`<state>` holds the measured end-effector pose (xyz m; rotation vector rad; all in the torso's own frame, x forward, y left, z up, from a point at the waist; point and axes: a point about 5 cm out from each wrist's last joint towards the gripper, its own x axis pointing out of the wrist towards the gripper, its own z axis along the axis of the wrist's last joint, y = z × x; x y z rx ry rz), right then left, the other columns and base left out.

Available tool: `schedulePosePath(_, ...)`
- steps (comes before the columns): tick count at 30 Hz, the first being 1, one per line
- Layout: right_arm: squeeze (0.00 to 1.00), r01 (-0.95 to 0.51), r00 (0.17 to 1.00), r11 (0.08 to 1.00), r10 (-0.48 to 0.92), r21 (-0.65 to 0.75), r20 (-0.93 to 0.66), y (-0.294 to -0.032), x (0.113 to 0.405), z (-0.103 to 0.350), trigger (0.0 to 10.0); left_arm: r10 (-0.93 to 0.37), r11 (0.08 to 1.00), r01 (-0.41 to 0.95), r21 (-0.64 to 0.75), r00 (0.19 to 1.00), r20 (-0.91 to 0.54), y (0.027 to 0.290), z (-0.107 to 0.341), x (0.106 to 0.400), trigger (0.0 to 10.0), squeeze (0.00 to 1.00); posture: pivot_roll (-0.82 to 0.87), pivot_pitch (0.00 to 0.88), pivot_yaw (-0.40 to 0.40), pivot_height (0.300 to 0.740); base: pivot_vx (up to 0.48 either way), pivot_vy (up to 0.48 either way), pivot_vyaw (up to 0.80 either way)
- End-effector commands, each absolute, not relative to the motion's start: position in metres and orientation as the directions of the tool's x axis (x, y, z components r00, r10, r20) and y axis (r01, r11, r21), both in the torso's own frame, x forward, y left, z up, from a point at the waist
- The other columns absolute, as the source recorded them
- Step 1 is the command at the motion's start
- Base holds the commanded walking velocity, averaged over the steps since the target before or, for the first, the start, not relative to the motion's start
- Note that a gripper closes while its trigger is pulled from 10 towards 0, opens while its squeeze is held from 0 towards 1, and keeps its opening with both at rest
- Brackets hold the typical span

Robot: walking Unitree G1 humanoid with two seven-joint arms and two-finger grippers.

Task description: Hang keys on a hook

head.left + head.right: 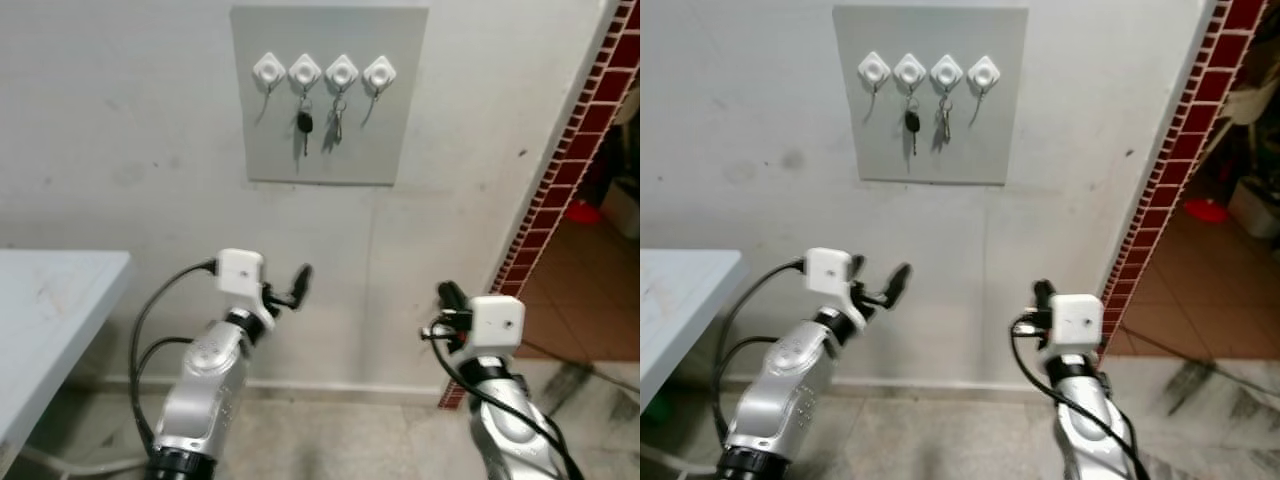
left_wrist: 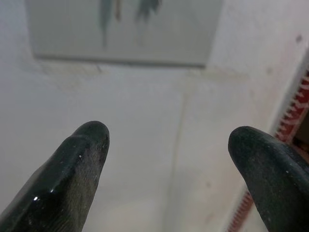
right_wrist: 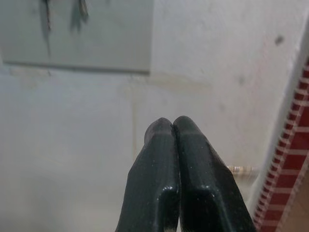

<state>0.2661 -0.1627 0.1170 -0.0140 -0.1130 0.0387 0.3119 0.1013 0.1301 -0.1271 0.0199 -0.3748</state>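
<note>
Left eye view: grey panel (image 1: 328,95) on wall, four white hooks; black-headed key (image 1: 304,123) and silver keys (image 1: 335,122) hang on the two middle hooks. Both arms raised well below.

Left wrist view: left gripper (image 2: 169,164) fingers wide apart, empty.

Right wrist view: right gripper (image 3: 172,126) fingers pressed together, holding a key.

Outer hooks on grey board (image 1: 329,150) free; black key (image 1: 304,123) and silver keys (image 1: 336,122) occupy middle two.
</note>
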Motion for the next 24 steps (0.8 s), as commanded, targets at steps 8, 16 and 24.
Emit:
schedulePosePath(8, 0.00, -0.073, 0.988, 0.997, 0.072, -0.002, 0.139, -0.1521, 0.2671, 0.1235, 10.0, -0.335, 0.936, 0.333, -0.113, 0.942, 0.003, 0.1130, 0.1317, 0.3126, 10.0, 0.00, -0.01, 0.000, 0.005, 0.740, 0.416, 0.000, 0.00)
schedulePosePath(16, 0.00, -0.072, 0.988, 0.997, 0.072, -0.001, 0.138, -0.1517, 0.2671, 0.1238, 10.0, -0.334, 0.937, 0.332, -0.106, 0.943, 0.000, 0.1135, 0.1316, 0.3127, 10.0, 0.00, -0.01, 0.000, 0.005, 0.740, 0.417, 0.000, 0.00)
schedulePosePath(24, 0.00, -0.076, 0.988, 0.997, 0.075, -0.001, 0.137, -0.1515, 0.2671, 0.1239, 10.0, -0.332, 0.935, 0.330, -0.126, 0.943, 0.008, 0.1119, 0.1321, 0.3123, 10.0, 0.00, -0.01, 0.000, 0.005, 0.740, 0.413, 0.000, 0.00)
